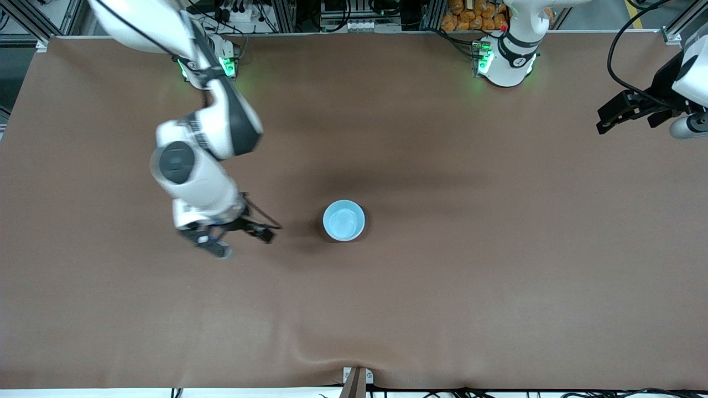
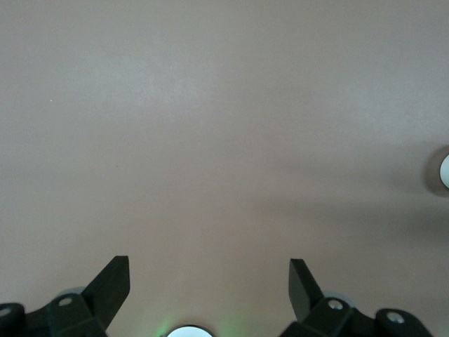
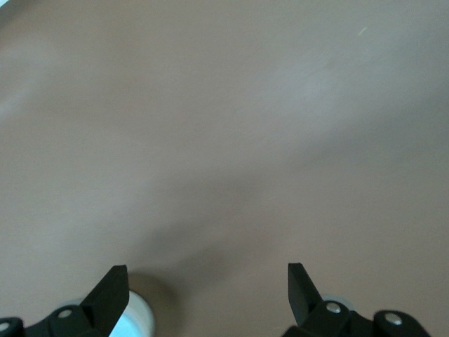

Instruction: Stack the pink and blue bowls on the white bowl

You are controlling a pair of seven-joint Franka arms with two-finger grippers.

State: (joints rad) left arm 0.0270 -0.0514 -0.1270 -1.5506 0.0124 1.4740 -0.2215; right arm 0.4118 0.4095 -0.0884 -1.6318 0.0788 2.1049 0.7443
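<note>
A small round bowl of light blue plastic is seen standing upright near the middle of the brown cloth-covered table, nearer to the front camera than either arm's base. Only its light blue inside and rim can be made out from above; whether other bowls sit beneath it cannot be told. Its edge is also caught in the right wrist view, and a small part of a pale rim is glimpsed at the border of the left wrist view.

The right gripper is held beside the light blue bowl, toward the right arm's end of the table, well above bare cloth and apart from the bowl. Its two black fingers are spread wide, and nothing is held between them; only the brown surface is seen in the gap.

The left gripper is held over the table's edge at the left arm's end, well apart from the bowl, where the left arm waits. Its black fingers are likewise spread wide, with nothing but bare cloth showing between them.
</note>
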